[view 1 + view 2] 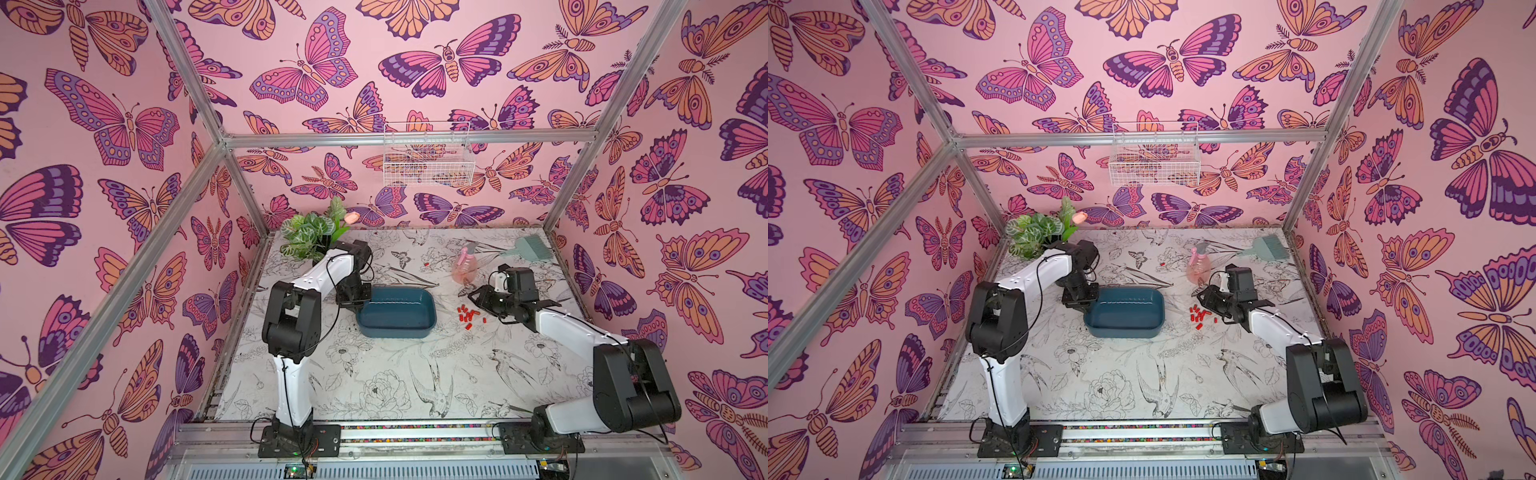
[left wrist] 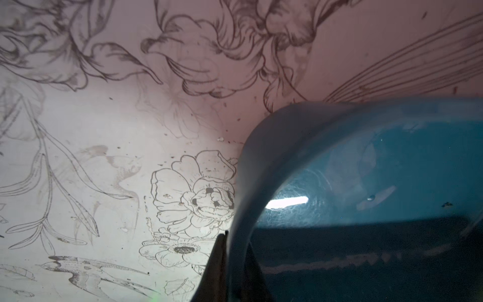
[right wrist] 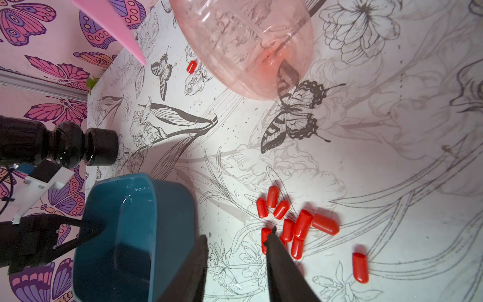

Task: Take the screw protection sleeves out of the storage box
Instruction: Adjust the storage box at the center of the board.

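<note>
The left pincer (image 1: 356, 306) is clenched on the left wall of the empty storage box (image 1: 395, 331) at mid-bench (image 1: 374, 374). Just right, the screw protection sleeves (image 1: 468, 314) lie clustered on the bench beside the right pincer (image 3: 237, 234), which is released.

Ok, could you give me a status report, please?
Left gripper shut on box rim; right gripper open, empty, over sleeves. Box looks empty; sleeves on table beside it. One stray by bottle.

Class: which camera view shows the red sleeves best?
The right wrist view: the screw protection sleeves appear large and separate. Both top views show only tiny red specks; the left wrist view shows none.
</note>
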Action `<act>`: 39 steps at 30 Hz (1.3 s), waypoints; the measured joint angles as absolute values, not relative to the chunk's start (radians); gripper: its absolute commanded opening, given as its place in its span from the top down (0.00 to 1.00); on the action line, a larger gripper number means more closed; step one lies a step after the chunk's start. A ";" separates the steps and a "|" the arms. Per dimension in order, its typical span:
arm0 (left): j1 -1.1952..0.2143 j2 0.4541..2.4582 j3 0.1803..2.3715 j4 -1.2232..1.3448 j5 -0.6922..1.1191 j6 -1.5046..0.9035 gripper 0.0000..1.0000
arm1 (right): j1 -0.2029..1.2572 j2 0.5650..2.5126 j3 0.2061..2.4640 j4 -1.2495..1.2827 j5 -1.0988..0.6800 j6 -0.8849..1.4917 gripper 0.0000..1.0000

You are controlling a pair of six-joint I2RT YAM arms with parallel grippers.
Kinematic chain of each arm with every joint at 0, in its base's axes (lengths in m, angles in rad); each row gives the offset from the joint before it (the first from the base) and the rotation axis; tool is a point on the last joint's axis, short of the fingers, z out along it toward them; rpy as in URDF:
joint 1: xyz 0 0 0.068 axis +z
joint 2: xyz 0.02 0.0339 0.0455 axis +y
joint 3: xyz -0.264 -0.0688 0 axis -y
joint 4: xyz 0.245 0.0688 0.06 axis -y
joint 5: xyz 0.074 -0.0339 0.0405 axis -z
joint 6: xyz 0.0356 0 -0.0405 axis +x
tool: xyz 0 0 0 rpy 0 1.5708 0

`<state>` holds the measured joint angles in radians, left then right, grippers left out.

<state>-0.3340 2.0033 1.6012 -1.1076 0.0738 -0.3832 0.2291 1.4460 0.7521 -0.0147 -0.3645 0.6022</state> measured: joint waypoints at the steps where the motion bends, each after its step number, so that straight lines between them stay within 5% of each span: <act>1: -0.334 1.996 1.591 -1.087 0.065 -0.386 0.92 | 0.229 1.447 0.752 -0.015 -0.365 0.602 0.59; 15: -0.374 1.936 1.517 -0.908 -0.044 -0.412 0.52 | 0.229 1.464 0.752 -0.016 -0.368 0.602 0.59; 31: -0.387 1.607 1.461 -0.842 -0.052 -0.418 0.52 | 0.229 1.468 0.757 -0.018 -0.368 0.602 0.60; 39: -0.394 1.402 1.300 -0.785 -0.043 -0.447 0.53 | 0.230 1.282 0.669 0.010 -0.315 0.602 0.61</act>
<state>-0.3939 1.4017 1.3003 -0.7853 -0.0425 -0.4469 0.2298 1.2823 0.6693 0.0101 -0.3149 0.6022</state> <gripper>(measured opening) 0.475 0.394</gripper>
